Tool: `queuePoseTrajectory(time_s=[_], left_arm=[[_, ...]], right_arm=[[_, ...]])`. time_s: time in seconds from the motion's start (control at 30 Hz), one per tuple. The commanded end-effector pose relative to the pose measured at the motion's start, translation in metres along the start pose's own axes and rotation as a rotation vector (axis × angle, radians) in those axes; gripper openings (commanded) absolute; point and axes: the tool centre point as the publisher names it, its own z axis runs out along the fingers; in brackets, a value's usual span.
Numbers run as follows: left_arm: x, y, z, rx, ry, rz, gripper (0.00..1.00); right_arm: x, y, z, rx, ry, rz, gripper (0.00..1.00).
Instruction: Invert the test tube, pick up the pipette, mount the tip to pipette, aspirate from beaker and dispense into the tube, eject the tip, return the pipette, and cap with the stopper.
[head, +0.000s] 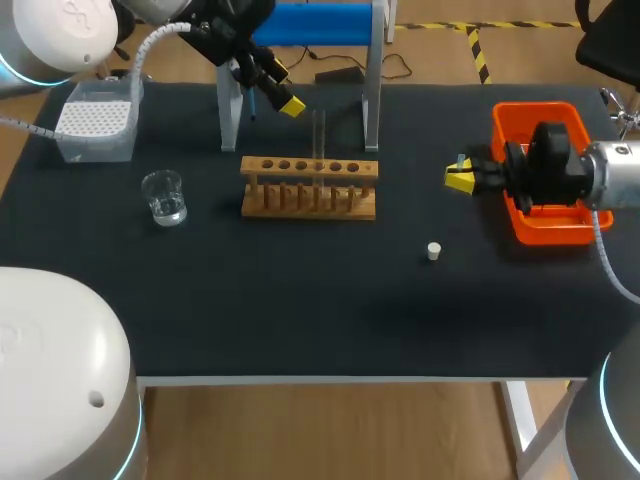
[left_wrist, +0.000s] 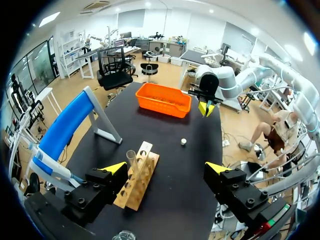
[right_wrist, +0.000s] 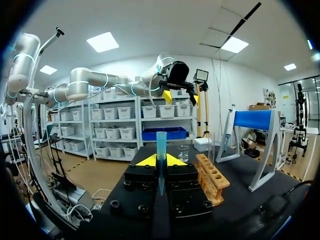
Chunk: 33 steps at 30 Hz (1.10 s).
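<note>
Though tiny from above, apparently a blue pipette tip (right_wrist: 161, 145) pinched in right gripper (head: 460, 178), just beside orange bin (head: 535, 110). Left gripper (left_wrist: 166, 169) spread wide, high by pipette stand (left_wrist: 75, 117). Between arms: test tube (head: 320, 135) upright in wooden rack (head: 310, 188), stopper (head: 433, 251) loose nearby, beaker (head: 164, 197) near tip box (head: 97, 120).

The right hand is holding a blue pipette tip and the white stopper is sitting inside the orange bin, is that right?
Not quite. The right hand does hold the blue pipette tip, but the white stopper lies on the black mat, apart from the orange bin, as the head view shows.
</note>
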Motion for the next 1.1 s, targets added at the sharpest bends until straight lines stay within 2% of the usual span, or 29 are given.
queuePoseTrajectory(time_s=[0.03,1.1], left_arm=[[0.0004,-0.0003,-0.0011,-0.004,0.001,-0.001,1.0],[0.0004,-0.0003,-0.0011,-0.004,0.001,-0.001,1.0]], right_arm=[[0.0054,-0.0012,-0.0029,0.006,-0.008,0.001,0.0],[0.0087,-0.0058,-0.0041,0.006,-0.03,0.011,0.0]])
